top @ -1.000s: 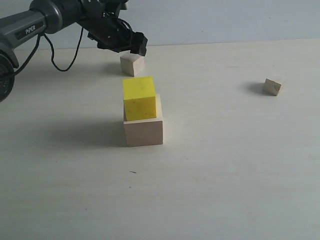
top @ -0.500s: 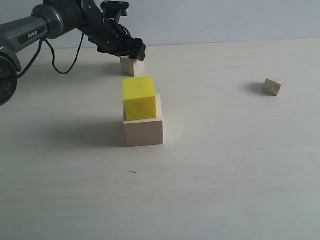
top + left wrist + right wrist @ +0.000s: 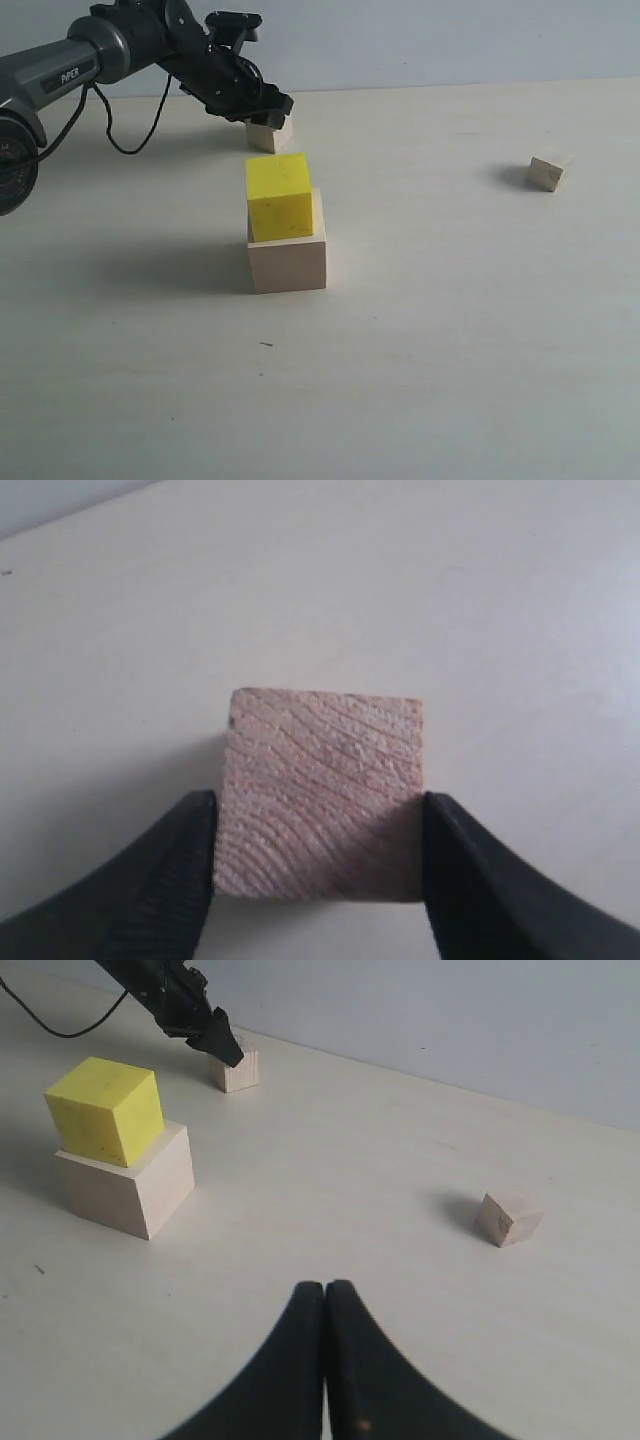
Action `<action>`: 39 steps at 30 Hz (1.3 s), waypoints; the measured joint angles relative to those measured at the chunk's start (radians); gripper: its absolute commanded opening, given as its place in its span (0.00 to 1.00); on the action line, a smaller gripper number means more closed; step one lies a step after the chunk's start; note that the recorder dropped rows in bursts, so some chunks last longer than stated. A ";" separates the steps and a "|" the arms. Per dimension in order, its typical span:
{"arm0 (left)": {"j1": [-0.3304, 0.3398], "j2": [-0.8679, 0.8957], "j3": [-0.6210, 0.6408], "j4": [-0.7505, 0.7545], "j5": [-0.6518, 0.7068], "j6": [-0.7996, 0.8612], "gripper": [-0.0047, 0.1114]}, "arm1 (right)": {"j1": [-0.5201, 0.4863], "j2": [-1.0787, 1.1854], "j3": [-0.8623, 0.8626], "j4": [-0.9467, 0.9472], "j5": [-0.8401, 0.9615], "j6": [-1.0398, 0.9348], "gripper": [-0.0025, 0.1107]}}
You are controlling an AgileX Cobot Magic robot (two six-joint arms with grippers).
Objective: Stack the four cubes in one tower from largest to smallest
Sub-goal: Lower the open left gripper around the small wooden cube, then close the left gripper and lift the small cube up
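The bright yellow cube (image 3: 278,196) sits on the largest pale wood cube (image 3: 288,265) at mid-table, set toward its back left corner. Behind them the smaller pale wood cube (image 3: 272,135) rests on the table. My left gripper (image 3: 268,112) is down over it. In the left wrist view both black fingers (image 3: 180,870) press against opposite sides of this cube (image 3: 320,780). The tiny pale wood cube (image 3: 546,173) lies alone at the far right. My right gripper (image 3: 326,1290) is shut and empty above the table, with the tiny cube (image 3: 508,1218) ahead of it.
The left arm and its black cable (image 3: 120,130) stretch in from the back left corner. The pale tabletop (image 3: 450,350) meets a light blue wall at the back.
My left gripper has come down from just above the smaller wood cube and now has its fingers on both sides of it. That cube has shifted slightly; the other cubes have not moved.
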 measured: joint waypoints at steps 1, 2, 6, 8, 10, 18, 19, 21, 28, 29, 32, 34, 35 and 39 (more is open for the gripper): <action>0.000 0.000 0.000 0.000 0.000 0.000 0.04 | 0.000 0.000 0.000 0.000 0.000 0.000 0.02; 0.000 0.000 0.000 0.000 0.000 0.000 0.04 | 0.000 0.000 0.000 0.000 0.000 0.000 0.02; 0.000 -0.002 0.000 0.000 0.007 0.000 0.04 | 0.000 0.000 0.000 0.000 0.000 0.000 0.02; 0.000 -0.011 0.000 0.006 0.016 0.000 0.04 | 0.000 0.000 0.000 0.000 0.000 0.000 0.02; 0.000 -0.029 0.000 0.016 0.024 0.000 0.04 | 0.000 0.000 0.000 0.000 0.000 0.000 0.02; 0.000 -0.127 0.000 0.044 0.066 -0.063 0.04 | 0.000 0.000 0.000 0.000 0.000 0.000 0.02; 0.000 -0.141 0.000 0.044 0.077 -0.080 0.04 | 0.000 0.000 0.000 0.000 0.000 0.000 0.02; 0.000 -0.160 0.000 0.050 0.102 -0.108 0.04 | 0.000 0.000 0.000 0.000 0.000 0.000 0.02; 0.000 -0.252 0.000 0.098 0.219 -0.233 0.04 | 0.000 0.000 0.000 0.000 0.000 0.000 0.02; 0.000 -0.264 0.000 0.110 0.236 -0.253 0.04 | 0.000 0.000 0.000 0.000 0.000 0.000 0.02; 0.000 -0.305 0.000 0.166 0.278 -0.346 0.04 | 0.000 0.000 0.000 0.000 0.000 0.000 0.02; 0.000 -0.337 0.000 0.221 0.302 -0.412 0.04 | 0.000 0.000 0.000 0.000 0.000 0.000 0.02; -0.002 -0.351 0.000 0.241 0.310 -0.440 0.04 | 0.000 0.000 0.000 0.000 0.000 0.000 0.02; -0.023 -0.419 0.000 0.326 0.350 -0.515 0.04 | 0.000 0.000 0.000 0.000 0.000 0.000 0.02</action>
